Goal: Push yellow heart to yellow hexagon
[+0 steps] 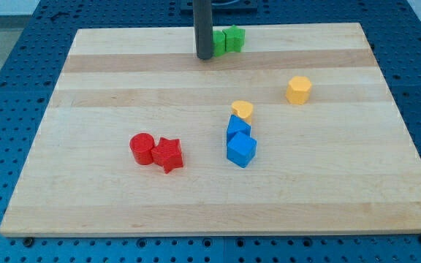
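Trouble spots first: the yellow heart (243, 110) sits touching the top of a blue block (237, 129), with a second blue block (241, 150) packed just below that, so any push that comes in low drags blue along with it. My tip (204, 57) stands far off at the view's top, right beside the green blocks (226, 39), well apart from the heart. No jaws on this rig, only the rod, so nothing opens or closes.

Target, the yellow hexagon (298, 90), lies up and to the view's right of the heart, with bare counter (123, 80) between them. Best line, I judge, is to come around to the heart's lower left and shove up-right. Risk there: that lower left side is crowded by the upper blue block, so my tip could clip it and send the heart off course. Rounded lobes could also let the heart roll off the rod and slide past the hexagon. Push too hard and the hexagon itself gets knocked on. Red cylinder (142, 148) and red star (168, 154) sit clear at the view's left, no threat.
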### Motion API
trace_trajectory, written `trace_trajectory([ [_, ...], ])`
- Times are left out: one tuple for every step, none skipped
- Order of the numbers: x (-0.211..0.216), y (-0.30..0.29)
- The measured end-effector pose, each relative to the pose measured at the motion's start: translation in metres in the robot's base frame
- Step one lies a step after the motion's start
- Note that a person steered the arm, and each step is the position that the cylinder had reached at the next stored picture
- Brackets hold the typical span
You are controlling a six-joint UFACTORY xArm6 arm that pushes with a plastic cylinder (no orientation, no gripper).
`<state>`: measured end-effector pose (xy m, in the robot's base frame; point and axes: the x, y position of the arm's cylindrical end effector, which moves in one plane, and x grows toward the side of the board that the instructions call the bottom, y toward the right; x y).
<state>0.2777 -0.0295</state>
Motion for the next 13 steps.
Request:
trace_trajectory([
  [0.021,-0.027],
  [0.054,-0.073],
  [0.058,-0.060],
  [0.105,-0.025],
  [0.110,-0.025],
  [0.138,-0.003],
  [0.140,0.004],
  [0.142,0.016],
  [0.154,0.053],
  [0.154,0.057],
  [0.164,0.093],
  [0.167,0.114],
  [0.175,0.133],
])
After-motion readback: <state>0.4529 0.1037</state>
